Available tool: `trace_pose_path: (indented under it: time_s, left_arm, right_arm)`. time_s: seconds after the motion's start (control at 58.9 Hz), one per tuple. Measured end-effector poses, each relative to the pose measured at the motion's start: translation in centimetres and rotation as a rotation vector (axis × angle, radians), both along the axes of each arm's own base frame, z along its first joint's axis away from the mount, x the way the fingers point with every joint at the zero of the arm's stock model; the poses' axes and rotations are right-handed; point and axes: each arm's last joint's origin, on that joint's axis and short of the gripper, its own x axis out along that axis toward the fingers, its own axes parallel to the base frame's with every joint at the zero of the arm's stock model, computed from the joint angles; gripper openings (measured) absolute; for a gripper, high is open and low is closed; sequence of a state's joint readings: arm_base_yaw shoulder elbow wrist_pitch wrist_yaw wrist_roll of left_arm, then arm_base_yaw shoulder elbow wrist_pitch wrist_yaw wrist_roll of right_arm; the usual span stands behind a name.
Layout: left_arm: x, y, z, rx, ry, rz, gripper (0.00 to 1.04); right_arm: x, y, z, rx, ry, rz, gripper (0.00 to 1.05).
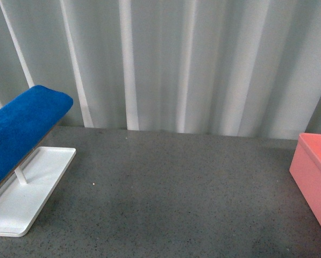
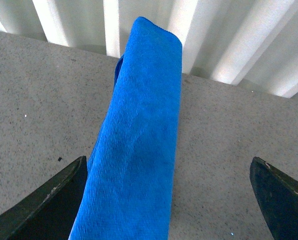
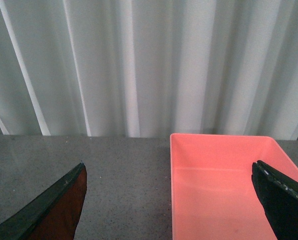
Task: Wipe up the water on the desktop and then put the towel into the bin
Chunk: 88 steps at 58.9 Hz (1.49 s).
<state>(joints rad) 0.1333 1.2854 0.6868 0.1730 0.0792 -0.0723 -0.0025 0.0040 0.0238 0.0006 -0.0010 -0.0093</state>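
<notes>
**Blue towel hangs at left, both pincers spread wide**

A bright blue towel (image 1: pixel 21 129) lies draped and raised at the left edge of the front view. It sits above a white tray (image 1: pixel 42 183), where a short white post (image 1: pixel 20 176) rises beneath it. The tray rests on the dark grey speckled tabletop (image 1: pixel 176 199), which fills the lower half of the frame. A salmon-pink bin (image 1: pixel 315 172) stands on the tabletop at the right edge, well apart from the towel. A pale ribbed wall (image 1: pixel 203 64) fills the upper half.

In the left wrist view the left pincer (image 2: pixel 167 162) is spread wide. The towel runs between its dark fingers (image 2: pixel 49 200), close against one; contact cannot be told. In the right wrist view the right pincer (image 3: pixel 168 165) is likewise spread wide and grips nothing, with the bin's open inside just beyond it.
</notes>
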Motion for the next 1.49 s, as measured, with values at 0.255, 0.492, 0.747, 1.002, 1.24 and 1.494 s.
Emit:
trace_pose_path:
  time_s: [0.255, 0.492, 0.747, 1.002, 1.24, 1.494]
  left_arm:
    - [5.5, 0.6, 0.7, 0.071, 0.053, -0.076, 0.98]
    - [10.8, 1.2, -0.4, 0.159, 0.089, -0.083, 0.98]
    - [14.5, 2.1, -4.0, 0.278, 0.177, -0.088, 0.98]
    - [15.7, 2.3, -6.5, 0.317, 0.21, -0.131, 0.98]
    - [16.0, 2.1, -7.3, 0.337, 0.216, -0.134, 0.98]
    - [15.9, 2.1, -7.5, 0.343, 0.219, -0.123, 0.82]
  right_arm:
    - [0.0, 0.0, 0.0, 0.0, 0.0, 0.0, 0.98]
    - [0.0, 0.0, 0.0, 0.0, 0.0, 0.0, 0.98]
    - [0.0, 0.0, 0.0, 0.0, 0.0, 0.0, 0.98]
    - [0.0, 0.0, 0.0, 0.0, 0.0, 0.0, 0.98]
    - [0.0, 0.0, 0.0, 0.0, 0.0, 0.0, 0.98]
    - [0.0, 0.0, 0.0, 0.0, 0.0, 0.0, 0.98]
